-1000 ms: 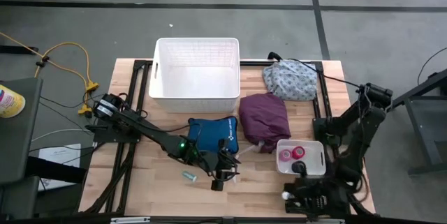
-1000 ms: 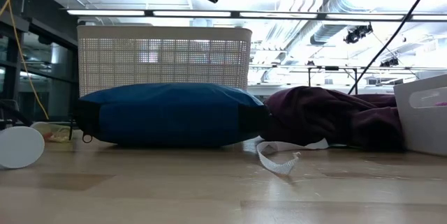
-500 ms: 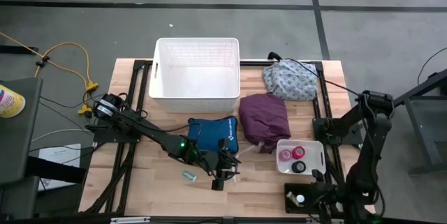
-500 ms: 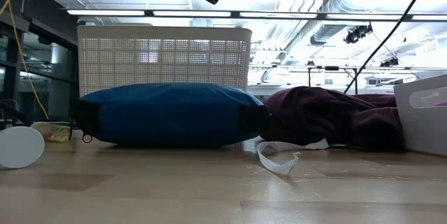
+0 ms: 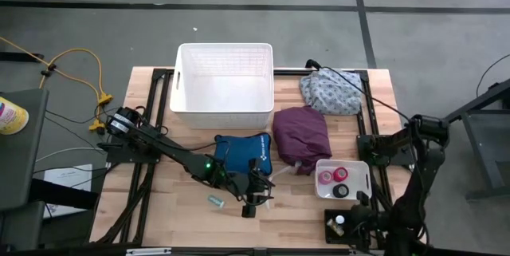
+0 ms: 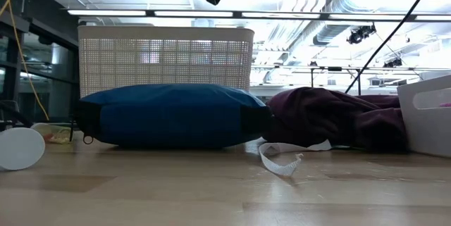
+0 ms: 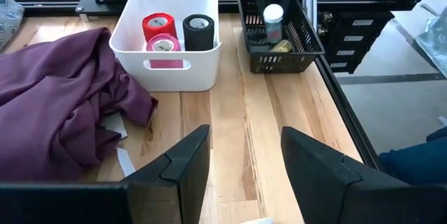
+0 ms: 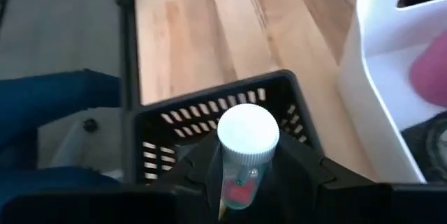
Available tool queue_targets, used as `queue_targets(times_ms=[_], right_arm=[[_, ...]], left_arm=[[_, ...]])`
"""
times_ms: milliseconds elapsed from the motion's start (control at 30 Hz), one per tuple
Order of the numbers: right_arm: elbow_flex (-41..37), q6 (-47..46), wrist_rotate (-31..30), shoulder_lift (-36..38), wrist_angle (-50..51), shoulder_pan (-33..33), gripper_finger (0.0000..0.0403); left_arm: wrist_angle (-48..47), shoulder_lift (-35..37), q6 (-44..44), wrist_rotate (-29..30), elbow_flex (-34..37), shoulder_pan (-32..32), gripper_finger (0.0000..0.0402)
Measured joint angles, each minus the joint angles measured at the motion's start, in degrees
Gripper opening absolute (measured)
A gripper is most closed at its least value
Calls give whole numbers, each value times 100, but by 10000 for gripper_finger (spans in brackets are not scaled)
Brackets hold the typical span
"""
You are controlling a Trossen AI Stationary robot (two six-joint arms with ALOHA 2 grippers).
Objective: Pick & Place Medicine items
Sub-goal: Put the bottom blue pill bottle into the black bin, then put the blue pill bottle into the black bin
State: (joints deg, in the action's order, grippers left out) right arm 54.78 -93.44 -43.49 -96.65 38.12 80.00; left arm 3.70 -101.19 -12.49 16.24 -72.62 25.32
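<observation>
We start with the white-capped vial (image 8: 246, 155), a clear little tube with something red inside, pinched between the fingers of our right gripper (image 8: 244, 182) just above the black mesh basket (image 8: 209, 130) at the table's near right corner. From above, its white cap sits over that basket, and our left wrist view shows the same vial upright among the basket's contents.

Just beside the basket stands the small white bin (image 7: 167, 63), already holding the red bandage roll (image 7: 158, 26), the pink bandage roll (image 7: 163, 44) and the black bandage roll (image 7: 199, 31). One greenish vial (image 5: 215, 201) lies loose on the bare wood, near our left gripper (image 7: 241, 165). That gripper hovers over the table in front of the blue zip pouch (image 5: 244, 154) with its fingers spread and nothing between them. Farther back are the purple cloth (image 5: 303, 132), the floral bundle (image 5: 331, 92) and the large white basket (image 5: 225, 88).

Our worry is the grip on the vial: it is a smooth round body, so it could slip or swivel as we carry it. The basket's wall is close, and the bin's rim is right alongside, so a low or tilted path could knock the vial loose. On the left, a vial lying on its side may roll away if one finger touches first.
</observation>
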Motion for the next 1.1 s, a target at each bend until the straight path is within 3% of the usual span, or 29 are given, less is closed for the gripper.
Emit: queue_targets(times_ms=[300,600,1100], right_arm=[[-37,-252,504,-30,374,-119,98],[-37,-257,519,-30,337,-122,102],[-35,-279,488,-30,272,-124,182]], left_arm=[[2,0,0,1,0,0,170],[0,0,2,2,0,0,170],[0,0,4,3,0,0,170]])
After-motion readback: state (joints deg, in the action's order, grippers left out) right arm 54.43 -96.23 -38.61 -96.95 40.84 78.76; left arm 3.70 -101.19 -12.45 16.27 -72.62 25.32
